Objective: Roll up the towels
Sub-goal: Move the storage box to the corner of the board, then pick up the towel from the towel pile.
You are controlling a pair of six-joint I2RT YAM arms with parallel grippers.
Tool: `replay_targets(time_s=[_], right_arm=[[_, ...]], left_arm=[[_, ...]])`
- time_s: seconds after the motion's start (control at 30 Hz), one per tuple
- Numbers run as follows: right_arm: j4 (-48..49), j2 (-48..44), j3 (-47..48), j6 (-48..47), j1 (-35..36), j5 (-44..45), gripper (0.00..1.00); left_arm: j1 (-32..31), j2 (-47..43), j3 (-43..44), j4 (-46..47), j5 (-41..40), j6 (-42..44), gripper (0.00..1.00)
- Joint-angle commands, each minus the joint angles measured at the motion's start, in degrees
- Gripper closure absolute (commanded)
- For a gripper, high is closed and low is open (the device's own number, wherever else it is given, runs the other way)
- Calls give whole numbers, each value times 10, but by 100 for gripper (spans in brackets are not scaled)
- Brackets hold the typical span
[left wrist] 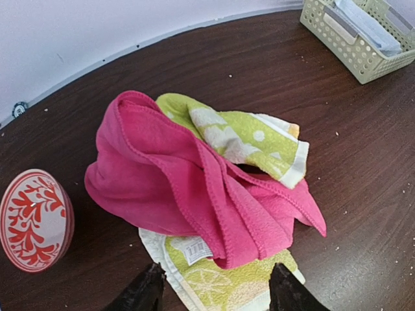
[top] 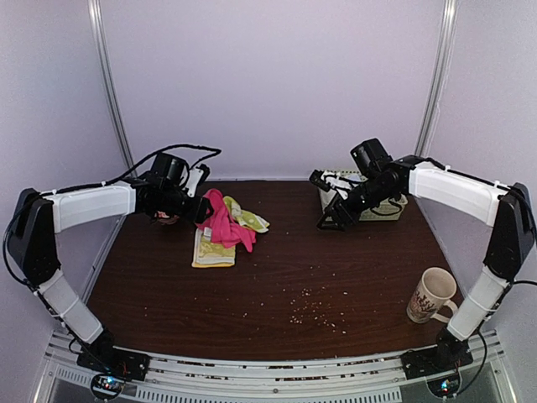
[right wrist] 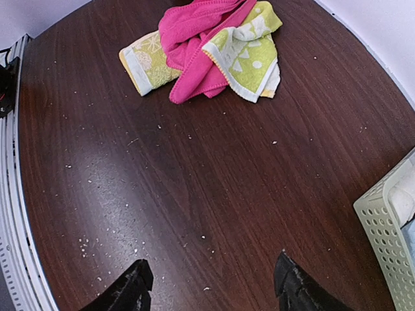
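Observation:
The hot-pink towel (top: 222, 222) lies crumpled across the yellow-green patterned cloth (top: 211, 250) at the back left of the table. In the left wrist view the pink towel (left wrist: 168, 181) covers the middle of the yellow-green cloth (left wrist: 249, 139). My left gripper (top: 195, 206) is open and empty, just left of the pile; its fingertips (left wrist: 146, 291) straddle the cloth's near end from above. My right gripper (top: 329, 220) is open and empty over bare table to the right of the pile; its view shows the pink towel (right wrist: 194, 32) and the cloth (right wrist: 249, 61) far off.
A pale perforated basket (top: 365, 201) with white and light-blue cloths stands at the back right, under the right arm. A red-and-white patterned mug (top: 430, 295) stands at the front right. A red-and-white round object (left wrist: 32, 220) sits left of the pile. Crumbs dot the dark wooden table (top: 319, 285).

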Motion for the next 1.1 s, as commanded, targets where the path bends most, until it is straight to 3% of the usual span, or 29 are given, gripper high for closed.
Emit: replay_targets(time_s=[0.0, 0.2, 0.33, 0.47, 0.57, 0.87, 1.07], right_arm=[[-76, -60, 16, -14, -14, -24, 34], [-13, -124, -92, 11, -14, -52, 34], [-1, -125, -111, 8, -14, -42, 34], [3, -121, -113, 6, -14, -34, 34], [6, -110, -111, 6, -14, -37, 35], [11, -68, -93, 7, -18, -31, 36], [-10, -36, -51, 12, -23, -33, 38]], left_arm=[[-12, 32, 13, -6, 3, -39, 43], [-11, 107, 60, -25, -95, -100, 40], [-12, 155, 85, 3, -45, -111, 43], [-22, 179, 103, 36, 33, -114, 71], [-37, 192, 128, 40, 62, -93, 99], [-58, 141, 254, 47, 24, -17, 100], [-59, 74, 371, 53, 96, -4, 100]])
